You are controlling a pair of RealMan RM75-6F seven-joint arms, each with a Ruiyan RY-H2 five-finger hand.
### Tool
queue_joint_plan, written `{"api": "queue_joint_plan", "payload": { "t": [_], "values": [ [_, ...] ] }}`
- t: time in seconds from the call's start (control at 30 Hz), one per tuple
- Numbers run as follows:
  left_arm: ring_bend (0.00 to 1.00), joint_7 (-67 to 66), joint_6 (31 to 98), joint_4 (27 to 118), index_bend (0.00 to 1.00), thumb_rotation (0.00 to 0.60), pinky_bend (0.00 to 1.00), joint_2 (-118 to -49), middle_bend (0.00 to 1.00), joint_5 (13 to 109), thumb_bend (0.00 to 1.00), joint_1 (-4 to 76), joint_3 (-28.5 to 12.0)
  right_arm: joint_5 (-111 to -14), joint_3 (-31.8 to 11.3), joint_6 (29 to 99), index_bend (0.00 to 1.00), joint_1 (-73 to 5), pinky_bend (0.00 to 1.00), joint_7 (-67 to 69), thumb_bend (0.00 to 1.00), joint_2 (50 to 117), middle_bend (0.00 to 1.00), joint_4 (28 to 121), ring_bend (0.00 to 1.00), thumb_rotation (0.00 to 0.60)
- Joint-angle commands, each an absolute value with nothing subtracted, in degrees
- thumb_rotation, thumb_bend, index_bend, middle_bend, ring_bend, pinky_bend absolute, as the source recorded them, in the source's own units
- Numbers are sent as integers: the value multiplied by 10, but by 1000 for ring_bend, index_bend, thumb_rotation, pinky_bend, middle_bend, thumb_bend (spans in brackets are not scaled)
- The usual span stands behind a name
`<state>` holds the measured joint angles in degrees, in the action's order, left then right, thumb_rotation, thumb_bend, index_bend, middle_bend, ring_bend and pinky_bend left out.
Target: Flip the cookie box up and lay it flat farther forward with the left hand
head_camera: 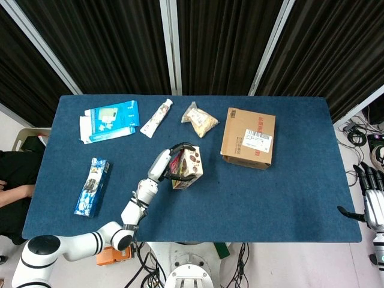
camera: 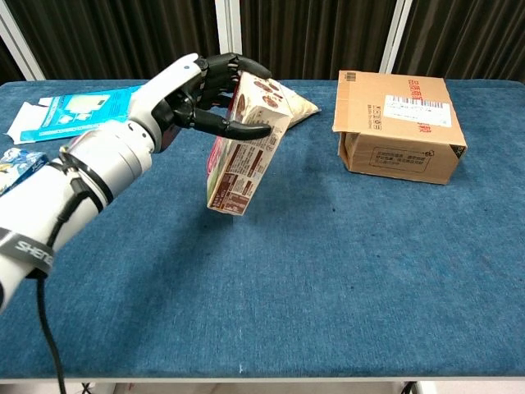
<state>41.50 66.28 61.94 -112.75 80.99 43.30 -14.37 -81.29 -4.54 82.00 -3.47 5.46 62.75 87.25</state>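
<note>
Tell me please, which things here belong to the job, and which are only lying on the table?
Belong to the job:
cookie box, tilted, held above the table
left hand, gripping its upper end

Only lying about:
cardboard box
snack bag
tube
blue carton
blue and white packet

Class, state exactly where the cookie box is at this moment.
In the chest view the cookie box hangs tilted above the table, gripped by the left hand, left of the cardboard box and in front of the snack bag.
</note>
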Motion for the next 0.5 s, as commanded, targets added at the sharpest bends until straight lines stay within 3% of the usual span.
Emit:
{"api": "queue_joint_plan", "payload": {
  "t": [0.03, 0.33, 0.5],
  "values": [
    [223, 437, 678, 577, 331, 600, 270, -1151, 382, 820, 140, 434, -146, -812, -46, 821, 0, -34, 0, 50, 100, 626, 0, 876, 0, 600],
    [191, 467, 683, 513, 306, 600, 223, -1160, 342, 836, 127, 433, -130, -811, -46, 824, 0, -31, 0, 42, 100, 624, 0, 886, 0, 600],
    [95, 481, 665, 513, 211, 600, 139, -1133, 240, 848, 109, 430, -109, -812, -46, 827, 0, -29, 0, 42, 101, 625, 0, 887, 0, 600]
  ]
}}
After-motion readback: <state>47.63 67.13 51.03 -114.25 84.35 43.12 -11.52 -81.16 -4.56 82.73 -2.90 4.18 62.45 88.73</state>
